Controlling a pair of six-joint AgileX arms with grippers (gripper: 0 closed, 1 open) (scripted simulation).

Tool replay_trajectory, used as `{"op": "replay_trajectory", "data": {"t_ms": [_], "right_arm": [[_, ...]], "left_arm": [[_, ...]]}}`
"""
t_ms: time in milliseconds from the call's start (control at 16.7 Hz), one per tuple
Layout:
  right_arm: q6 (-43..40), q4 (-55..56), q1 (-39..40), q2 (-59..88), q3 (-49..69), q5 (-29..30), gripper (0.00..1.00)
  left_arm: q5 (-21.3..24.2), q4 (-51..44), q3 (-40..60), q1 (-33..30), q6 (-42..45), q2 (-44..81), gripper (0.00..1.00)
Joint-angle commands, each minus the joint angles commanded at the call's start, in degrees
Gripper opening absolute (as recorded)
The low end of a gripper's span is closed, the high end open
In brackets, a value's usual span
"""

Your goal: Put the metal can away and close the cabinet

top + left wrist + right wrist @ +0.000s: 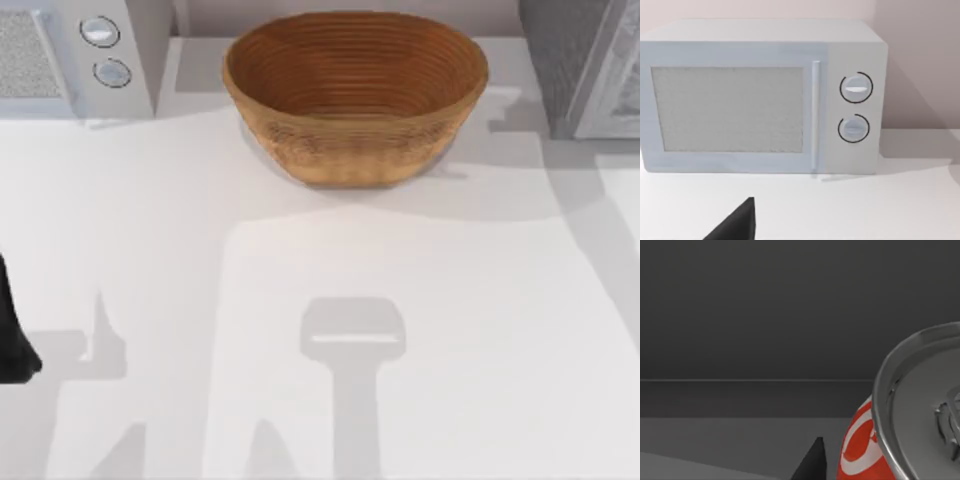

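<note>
While the red can (860, 450) sits inside the dark cabinet (765, 315), the basket (355, 95) holds nothing.

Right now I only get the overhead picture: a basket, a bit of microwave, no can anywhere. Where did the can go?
Observer: The red can sits close in front of the right arm's camera, inside a dark grey cabinet.
Operator: Is it standing up?
Observer: Its silver lid faces that camera; I cannot tell more.
Operator: And the black thing at my left edge?
Observer: That is the left arm. Its camera faces the microwave, whose door is shut.
</note>
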Motion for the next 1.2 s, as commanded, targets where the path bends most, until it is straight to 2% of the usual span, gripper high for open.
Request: {"op": "replay_trajectory", "data": {"t_ms": [180, 360, 960, 1200], "right_arm": [[0.1, -0.1, -0.3, 0.5, 0.6, -0.1, 0.0], [0.3, -1.4, -0.8, 4.8, 6.2, -0.3, 0.0], [0.6, -11.4, -3.7, 33.4, 45.2, -3.1, 0.0], [0.2, -14.3, -4.7, 41.7, 56.3, -3.9, 0.0]], "left_arm": [[0.0, 0.0, 0.0, 0.0, 0.0, 0.0, 1.0], [0.0, 0.0, 0.0, 0.0, 0.0, 0.0, 1.0], [0.0, 0.0, 0.0, 0.0, 0.0, 0.0, 1.0], [0.0, 0.0, 0.0, 0.0, 0.0, 0.0, 1.0]]}}
